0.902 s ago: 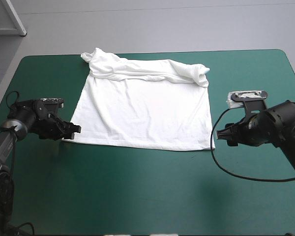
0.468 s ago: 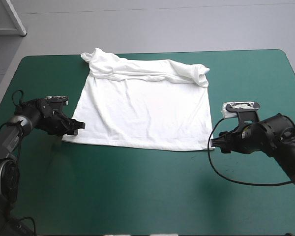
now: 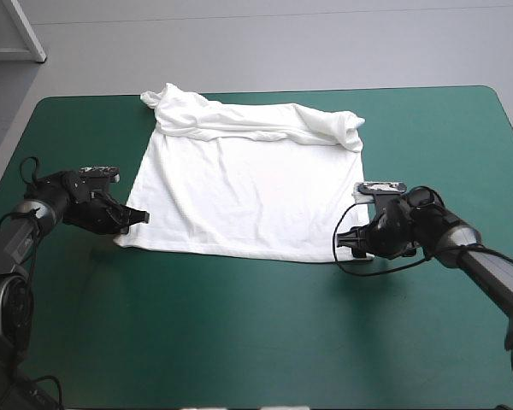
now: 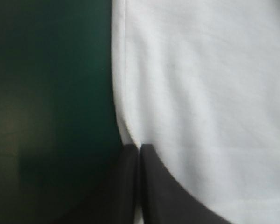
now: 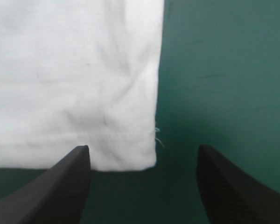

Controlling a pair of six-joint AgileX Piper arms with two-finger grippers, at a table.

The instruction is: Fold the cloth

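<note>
One spread T-shirt (image 3: pixel 248 188) on teal-green cover (image 3: pixel 239 333); left claw (image 4: pixel 139 147) tight on it, right claw (image 5: pixel 143 148) agape.

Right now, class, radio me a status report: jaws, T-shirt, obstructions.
Left jaws shut on the T-shirt at its near left corner. Right jaws open, near right corner between them. T-shirt flat, far end bunched. Nothing in the way.

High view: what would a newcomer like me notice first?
A white T-shirt lies spread flat on the teal-green table, its far end bunched up. The left gripper is shut on the near left corner. The right gripper stands open around the near right corner.
</note>
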